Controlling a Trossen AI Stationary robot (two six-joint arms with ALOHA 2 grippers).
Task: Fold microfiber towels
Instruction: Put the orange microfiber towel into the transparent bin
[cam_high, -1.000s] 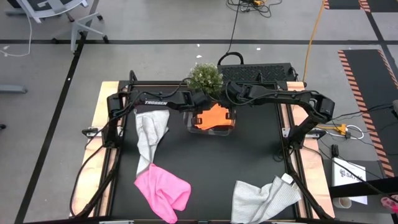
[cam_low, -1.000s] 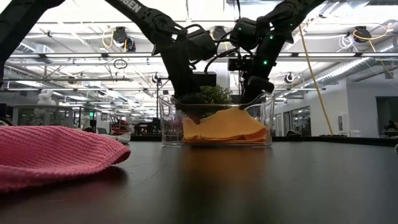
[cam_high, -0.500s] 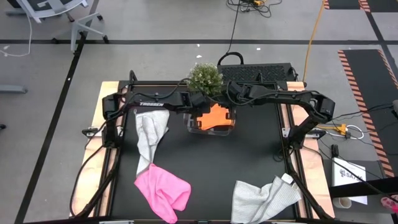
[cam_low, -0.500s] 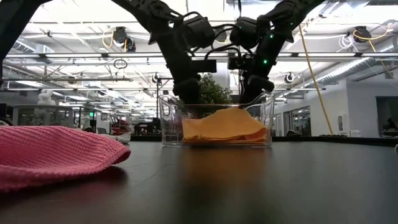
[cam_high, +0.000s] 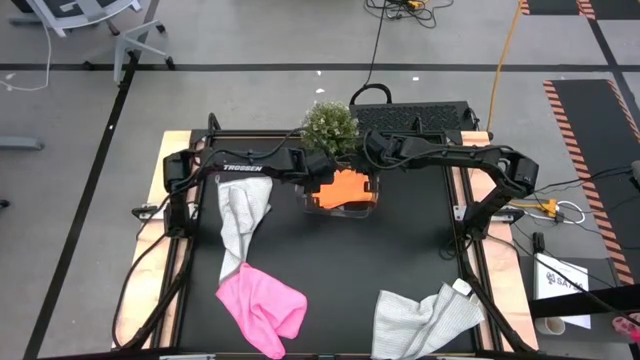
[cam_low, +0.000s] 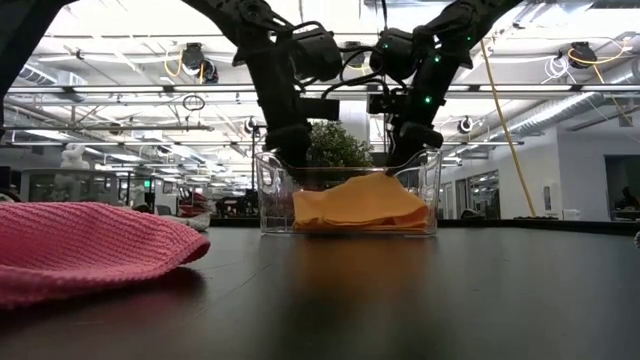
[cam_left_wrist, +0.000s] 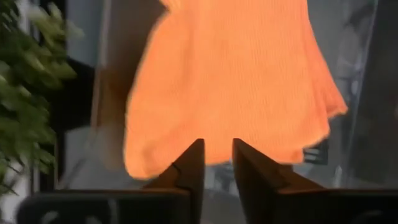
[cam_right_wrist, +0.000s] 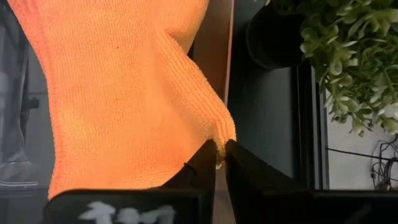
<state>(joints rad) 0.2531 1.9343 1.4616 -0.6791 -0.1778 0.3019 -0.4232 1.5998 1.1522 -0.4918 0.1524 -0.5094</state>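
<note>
An orange-yellow microfiber towel (cam_high: 342, 188) lies in a clear plastic tub (cam_low: 272, 200) at the table's far middle. My left gripper (cam_left_wrist: 217, 144) hovers over the towel's left part, just above the tub's rim, slightly open with nothing between its fingers. My right gripper (cam_right_wrist: 220, 149) is shut on the towel at the tub's right side. A grey towel (cam_high: 241, 222) lies flat at the left. A pink towel (cam_high: 263, 308) and a second grey towel (cam_high: 425, 320) lie crumpled near the front edge. My right gripper pinches a corner of the orange towel (cam_right_wrist: 219, 132) between its two fingers, slanting down into the tub from above. The cloth rises in a ridge to the fingers. The rest of the towel (cam_low: 350, 210) lies on the tub's floor.
A potted green plant (cam_high: 330, 124) stands just behind the tub, close to both grippers. The black table top between the tub and the towels in front is bare.
My left gripper has risen from inside the tub to just above its rim. The orange towel stays lying in the tub, its right side still raised at my right gripper.
</note>
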